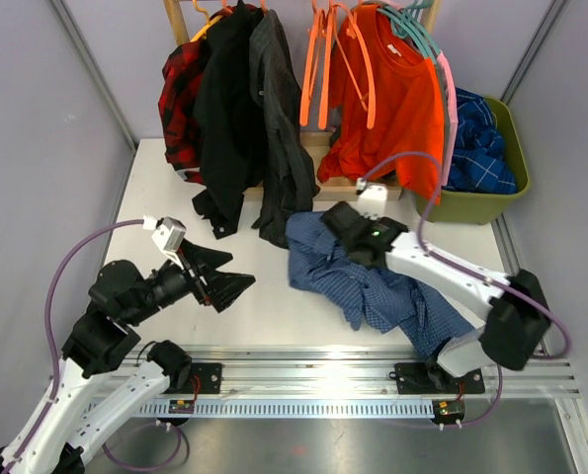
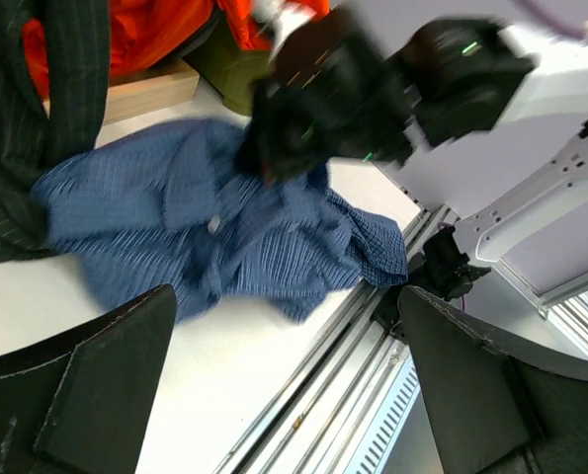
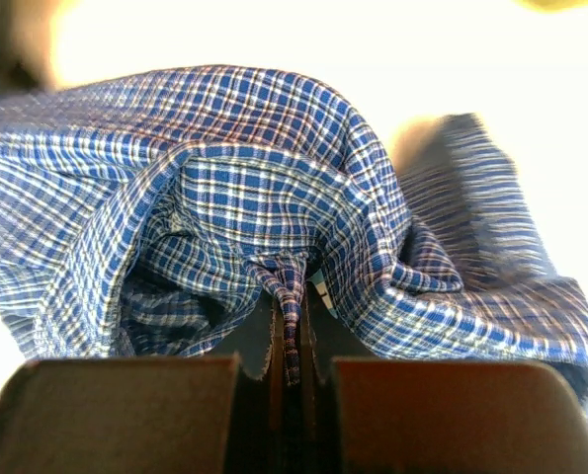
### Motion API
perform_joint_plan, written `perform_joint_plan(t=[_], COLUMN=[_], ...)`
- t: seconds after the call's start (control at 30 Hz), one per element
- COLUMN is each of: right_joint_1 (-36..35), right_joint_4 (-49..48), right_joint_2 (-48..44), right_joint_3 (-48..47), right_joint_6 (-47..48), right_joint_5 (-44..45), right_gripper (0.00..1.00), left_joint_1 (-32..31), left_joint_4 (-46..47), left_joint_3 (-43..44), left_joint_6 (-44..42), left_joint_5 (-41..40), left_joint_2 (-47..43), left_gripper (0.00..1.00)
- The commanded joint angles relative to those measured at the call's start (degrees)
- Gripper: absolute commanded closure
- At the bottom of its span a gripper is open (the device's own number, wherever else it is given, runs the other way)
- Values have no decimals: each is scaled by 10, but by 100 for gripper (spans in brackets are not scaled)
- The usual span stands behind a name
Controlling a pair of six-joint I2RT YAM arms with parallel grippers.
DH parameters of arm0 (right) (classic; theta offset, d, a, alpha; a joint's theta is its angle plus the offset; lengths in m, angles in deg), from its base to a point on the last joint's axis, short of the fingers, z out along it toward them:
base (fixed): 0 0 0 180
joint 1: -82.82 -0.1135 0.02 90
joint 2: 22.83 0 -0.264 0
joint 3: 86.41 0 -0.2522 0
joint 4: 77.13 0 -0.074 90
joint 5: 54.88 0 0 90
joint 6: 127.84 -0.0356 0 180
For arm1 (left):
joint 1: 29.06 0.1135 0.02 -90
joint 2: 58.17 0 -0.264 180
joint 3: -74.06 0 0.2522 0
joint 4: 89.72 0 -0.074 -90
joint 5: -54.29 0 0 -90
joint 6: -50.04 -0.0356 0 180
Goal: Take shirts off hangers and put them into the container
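Lying crumpled on the smooth white table (image 1: pixel 274 316), the blue-and-white checked shirt (image 1: pixel 382 286) is thin soft cloth bunched into ridges, sprawling from the table's middle toward its near right edge. At the far side hang a red-black plaid shirt (image 1: pixel 180 94), a black shirt (image 1: pixel 229 99) and a charcoal pinstriped shirt (image 1: pixel 279 118), all limp and draping. To their right an orange tee (image 1: pixel 397 109) hangs among thin curved orange hangers (image 1: pixel 318 79). The olive-green container (image 1: pixel 471 209), a round-cornered plastic tub, stands at the far right with blue cloth (image 1: pixel 476 148) already heaped in it.

The top view alone gives this layout. Only the right wrist view shows the shirt's fine weave and the grip itself. There the right gripper (image 3: pixel 291 341) is clamped nearly together on a thin raised fold of the checked shirt (image 3: pixel 254 197), the cloth pinched upright between its flat pads. The left wrist view shows that gripper (image 2: pixel 313 109) from the side, blurred, holding the shirt's (image 2: pixel 195 227) far part up above the table.

The left gripper (image 1: pixel 219 278) hovers over bare table at the near left, well apart from the shirt, its dark triangular fingers (image 2: pixel 86 385) spread wide and holding nothing
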Motion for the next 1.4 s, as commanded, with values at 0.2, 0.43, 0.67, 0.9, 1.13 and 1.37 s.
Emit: perform_joint_plan(t=[0.2, 0.43, 0.67, 0.9, 1.13, 1.37], right_joint_1=[103, 144, 239, 476, 569, 618], right_joint_4=[205, 240, -65, -55, -80, -334], right_joint_2=[-239, -311, -315, -112, 100, 208], right_joint_3=[-37, -117, -150, -399, -712, -779], right_joint_6=[-78, -40, 236, 213, 174, 42], right_joint_5=[210, 329, 274, 13, -198, -438], right_gripper=[100, 100, 100, 100, 100, 100], left_joint_1=[0, 0, 0, 0, 0, 0], left_joint_4=[38, 48, 58, 63, 44, 42], left_joint_3=[15, 30, 44, 53, 69, 63], left_joint_6=[8, 10, 13, 12, -2, 1], left_joint_5=[38, 57, 75, 82, 75, 65], left_joint_2=[32, 60, 77, 79, 72, 70], left_gripper=[1, 1, 1, 1, 1, 1])
